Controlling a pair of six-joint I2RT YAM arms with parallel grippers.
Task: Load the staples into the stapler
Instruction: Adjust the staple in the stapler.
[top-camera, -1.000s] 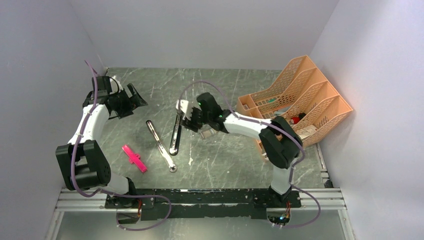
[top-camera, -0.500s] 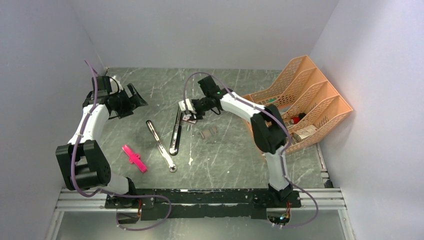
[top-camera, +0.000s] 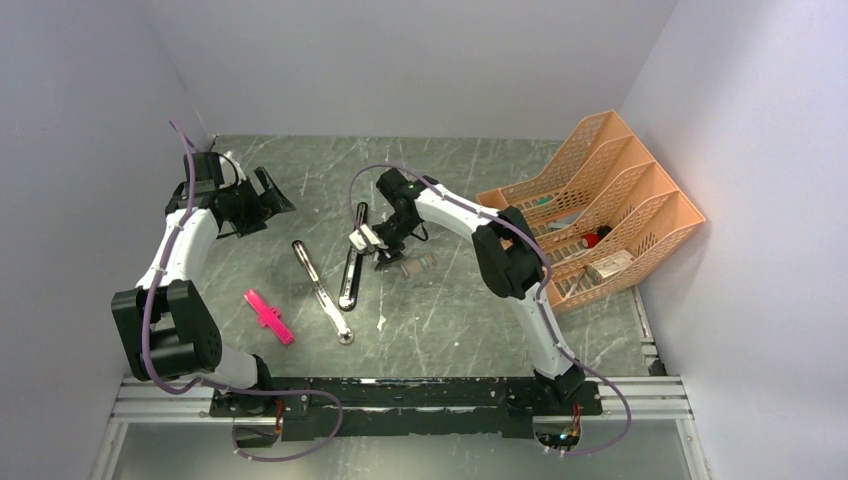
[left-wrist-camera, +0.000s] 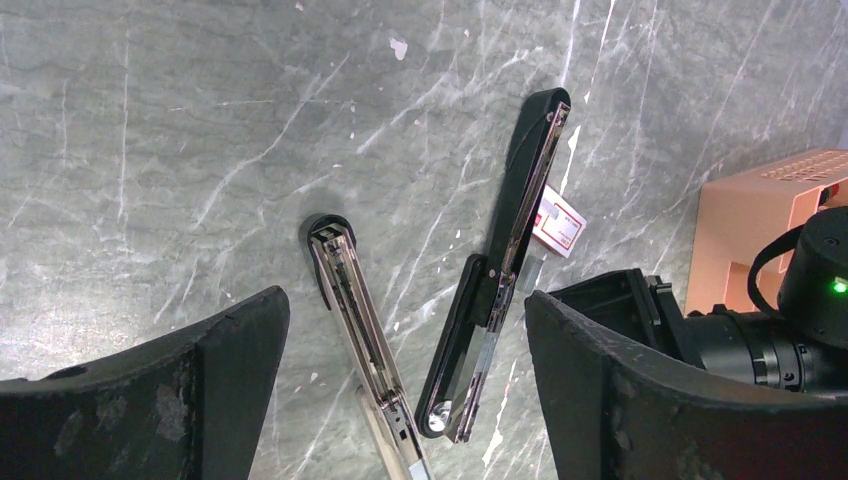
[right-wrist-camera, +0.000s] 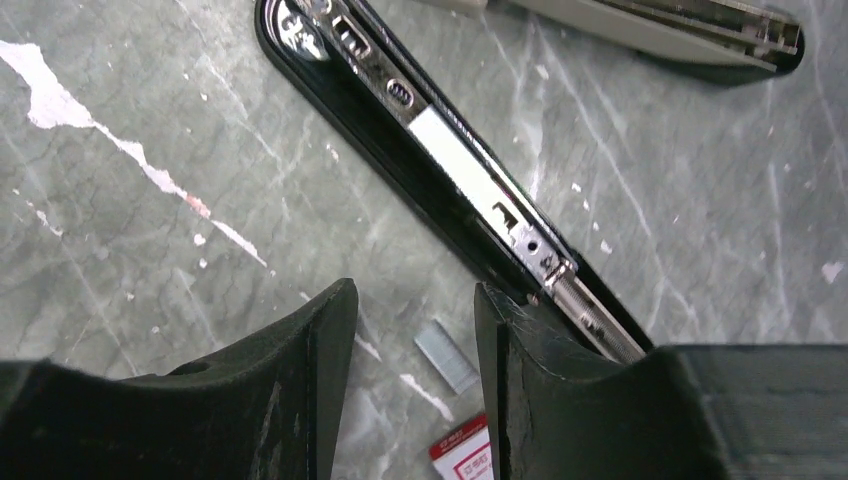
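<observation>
The black stapler (top-camera: 350, 265) lies swung open on the table, chrome rail up (right-wrist-camera: 470, 190); it also shows in the left wrist view (left-wrist-camera: 500, 270). A short silvery staple strip (right-wrist-camera: 447, 356) lies loose on the table beside it. The red-and-white staple box (top-camera: 362, 238) lies next to the strip (right-wrist-camera: 465, 455) (left-wrist-camera: 560, 222). My right gripper (top-camera: 384, 248) is open and empty; in its wrist view (right-wrist-camera: 412, 300) the strip lies between its fingers, untouched. My left gripper (top-camera: 266, 196) is open and empty at the far left, high above both staplers (left-wrist-camera: 405, 300).
A silver-grey stapler (top-camera: 320, 288) lies open left of the black one (left-wrist-camera: 355, 320). A pink cross-shaped piece (top-camera: 268, 317) lies near left. A small grey object (top-camera: 418, 263) sits right of my right gripper. An orange file rack (top-camera: 590, 215) stands at the right wall.
The right arm has come lower and turned its hand; its gripper now points down beside the black stapler. The box shows a little nearer than before. The left arm has not moved.
</observation>
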